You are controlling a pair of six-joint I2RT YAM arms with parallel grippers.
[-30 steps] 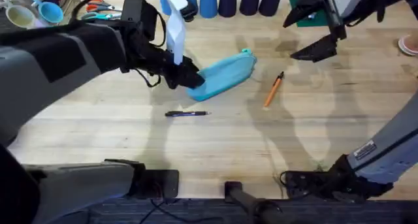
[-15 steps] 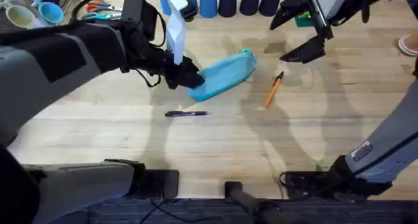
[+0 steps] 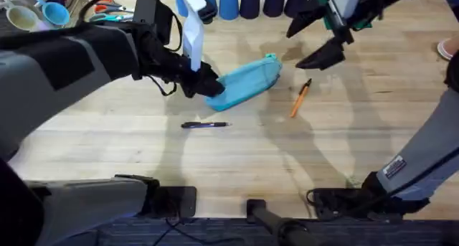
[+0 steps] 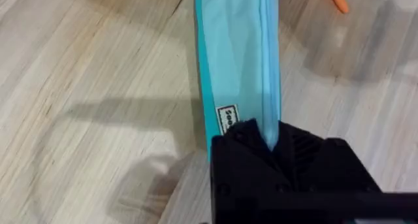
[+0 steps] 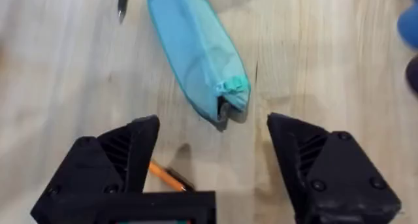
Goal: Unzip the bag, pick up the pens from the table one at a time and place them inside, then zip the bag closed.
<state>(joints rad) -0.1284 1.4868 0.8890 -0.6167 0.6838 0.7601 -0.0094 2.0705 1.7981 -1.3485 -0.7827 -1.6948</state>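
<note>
The light blue bag (image 3: 247, 81) lies slanted on the table (image 3: 237, 167), zipper closed. My left gripper (image 3: 203, 84) is shut on its near left end; in the left wrist view the bag (image 4: 238, 54) runs out from between the black fingers (image 4: 241, 145). My right gripper (image 3: 314, 40) hangs open above the bag's far right end. In the right wrist view the teal pull (image 5: 228, 87) sits between the spread fingers (image 5: 130, 152). The orange pen (image 3: 300, 99) lies right of the bag. The dark pen (image 3: 206, 124) lies in front of it.
Blue cups (image 3: 229, 2) and dark cups (image 3: 276, 1) stand along the back edge. Scissors (image 3: 107, 13) and mugs (image 3: 36, 13) sit at the back left. A pink object (image 3: 450, 49) is at the right edge.
My right gripper has moved left, coming over the bag's zipper-pull end. The left gripper, bag and pens have stayed put.
</note>
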